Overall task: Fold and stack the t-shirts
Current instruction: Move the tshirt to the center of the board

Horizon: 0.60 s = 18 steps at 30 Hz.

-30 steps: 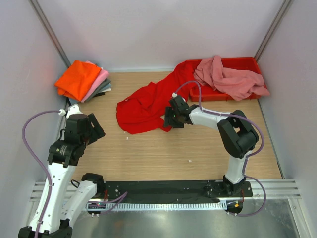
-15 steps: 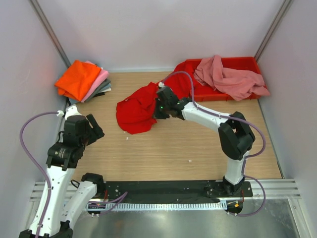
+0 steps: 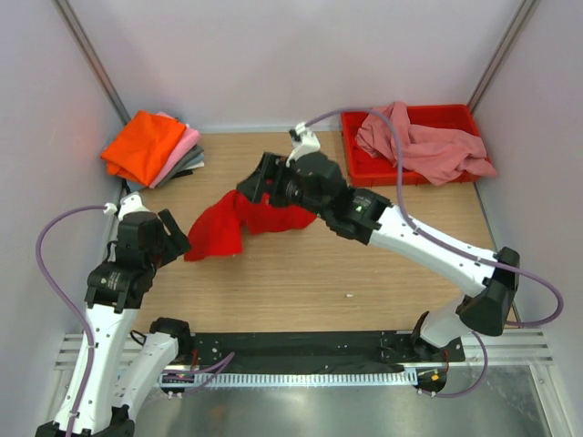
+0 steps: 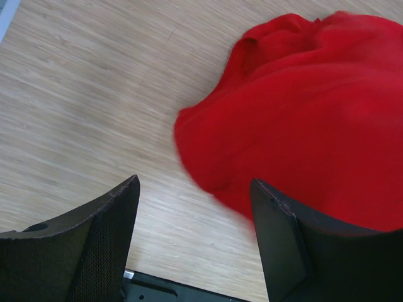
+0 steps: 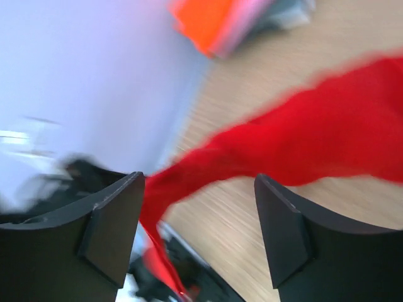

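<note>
A bright red t-shirt (image 3: 219,228) hangs in the air over the wooden table left of centre, my right gripper just letting it go. My right gripper (image 3: 253,180) hovers over its far edge, stretched across to the left. In the right wrist view, which is blurred, the jaws (image 5: 198,182) stand open and the red cloth (image 5: 315,145) runs past beyond them. My left gripper (image 3: 175,238) is open beside the shirt's left end. In the left wrist view the red cloth (image 4: 302,126) lies just past the right fingertip of the open gripper (image 4: 195,185). A dusty pink t-shirt (image 3: 419,141) is heaped in the tray.
A red plastic tray (image 3: 364,171) stands at the back right. A folded stack (image 3: 146,146) with orange on top, then pink and grey, sits at the back left corner, also seen blurred as the stack (image 5: 214,22). White walls close in three sides.
My right arm has swung far to the left, pulling the red t-shirt out of the tray and up over the table. Its jaws now stand open. The left arm has barely moved.
</note>
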### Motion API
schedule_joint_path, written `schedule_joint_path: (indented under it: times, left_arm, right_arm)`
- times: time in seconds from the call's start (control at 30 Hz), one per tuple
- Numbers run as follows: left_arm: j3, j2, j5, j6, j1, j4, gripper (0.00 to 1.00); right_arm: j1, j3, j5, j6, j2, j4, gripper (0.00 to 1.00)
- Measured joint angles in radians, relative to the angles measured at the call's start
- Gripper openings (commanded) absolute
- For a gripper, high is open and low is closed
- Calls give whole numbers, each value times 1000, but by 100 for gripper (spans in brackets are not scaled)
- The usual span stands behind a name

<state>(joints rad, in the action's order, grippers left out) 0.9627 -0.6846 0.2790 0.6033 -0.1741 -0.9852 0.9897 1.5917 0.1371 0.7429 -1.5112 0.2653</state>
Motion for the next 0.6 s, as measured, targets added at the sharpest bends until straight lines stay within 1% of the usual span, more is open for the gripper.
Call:
schedule_joint_path:
  times: [0.1, 0.2, 0.27, 0.33, 0.4, 0.5, 0.53, 0.6]
  left_arm:
    - [0, -3, 0, 0, 0, 0, 72]
    - [0, -18, -2, 0, 0, 0, 67]
    - [1, -32, -9, 0, 0, -1, 66]
    - [5, -40, -16, 0, -3, -7, 67]
    - [11, -45, -21, -1, -10, -13, 67]
    - [11, -44, -37, -1, -20, -13, 67]
    - [11, -45, -42, -2, -22, -11, 67]
    - [11, -51, -52, -3, -23, -11, 67]
  right_arm:
    - [-12, -203, 40, 33, 2, 0, 80]
    - [-11, -433, 78, 69, -15, 59, 82]
    - [-10, -554, 108, 85, -9, 114, 88]
    - [-14, -624, 146, 91, 11, 157, 89]
    - [-34, -657, 168, 90, 49, 182, 89]
    - [-131, -687, 169, 76, 119, 157, 83]
    - [-172, -692, 165, 71, 132, 143, 79]
    - [-250, -696, 139, 55, 134, 105, 76]
